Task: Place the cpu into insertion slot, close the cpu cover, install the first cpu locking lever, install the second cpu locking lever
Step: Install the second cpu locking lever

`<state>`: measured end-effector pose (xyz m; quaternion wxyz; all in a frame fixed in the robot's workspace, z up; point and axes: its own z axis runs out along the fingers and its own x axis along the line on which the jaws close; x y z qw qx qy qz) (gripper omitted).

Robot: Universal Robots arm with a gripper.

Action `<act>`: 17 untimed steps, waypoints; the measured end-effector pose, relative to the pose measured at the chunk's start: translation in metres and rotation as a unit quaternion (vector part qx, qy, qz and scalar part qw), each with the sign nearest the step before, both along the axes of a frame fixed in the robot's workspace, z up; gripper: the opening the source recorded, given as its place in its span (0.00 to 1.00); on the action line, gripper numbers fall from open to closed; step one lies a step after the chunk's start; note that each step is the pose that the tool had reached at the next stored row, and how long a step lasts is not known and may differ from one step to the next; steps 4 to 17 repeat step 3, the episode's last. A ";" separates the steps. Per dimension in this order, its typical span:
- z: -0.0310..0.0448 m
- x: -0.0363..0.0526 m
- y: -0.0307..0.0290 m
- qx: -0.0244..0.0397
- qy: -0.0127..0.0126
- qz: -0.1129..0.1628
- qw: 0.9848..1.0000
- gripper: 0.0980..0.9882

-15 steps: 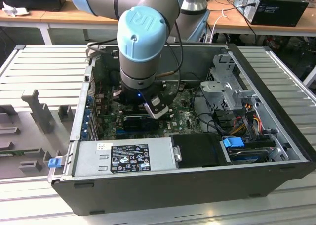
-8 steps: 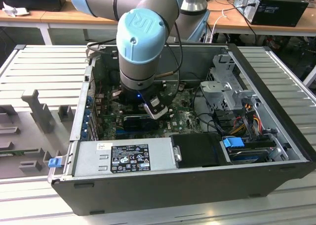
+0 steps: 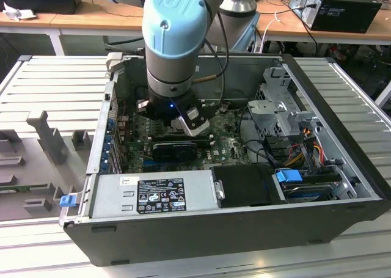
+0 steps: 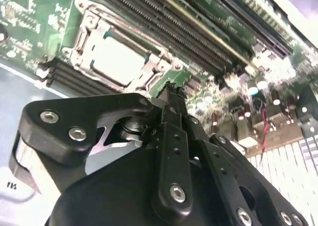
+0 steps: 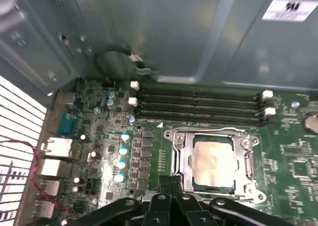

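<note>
The gripper [image 4: 171, 94] is seen nearest in the second wrist view, its black linkages drawn together so that the jaws stand narrow, tips meeting at a point with nothing held between them. In the first wrist view the same gripper [image 5: 171, 184] sits at the near edge of the socket, its tips just beside the silver rim; whether contact is made cannot be told.

Just beyond the tips, the insertion slot [image 5: 213, 161] is found on the green motherboard [image 5: 293, 156]. The cpu [image 5: 213, 159], with its dull silver top, is seated flat inside it. The cpu cover [image 5: 181, 154] appears to be lowered over the chip, its frame lying around the metal top, though the sideways view in the second wrist picture leaves this somewhat uncertain. There the cpu [image 4: 117, 59] and cpu cover [image 4: 79, 32] are seen at about 11 o'clock from the gripper tips.

Farther on, four long black memory slots [image 5: 198, 104] run along the far side of the socket. A row of blue-topped capacitors [image 5: 121, 156] stands at 9 o'clock from the socket, with the rear ports [image 5: 54, 149] beyond them.

In the exterior view the arm's blue-capped wrist [image 3: 174, 21] is lowered into the open computer case [image 3: 342, 137], which lies on a ribbed grey tabletop [image 3: 55, 82]. The power supply [image 3: 153, 195] occupies the near edge of the case.
</note>
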<state>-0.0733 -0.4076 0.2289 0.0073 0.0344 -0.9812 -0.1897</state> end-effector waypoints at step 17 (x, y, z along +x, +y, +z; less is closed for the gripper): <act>0.0043 0.0000 0.0001 0.000 0.000 0.000 1.000 0.01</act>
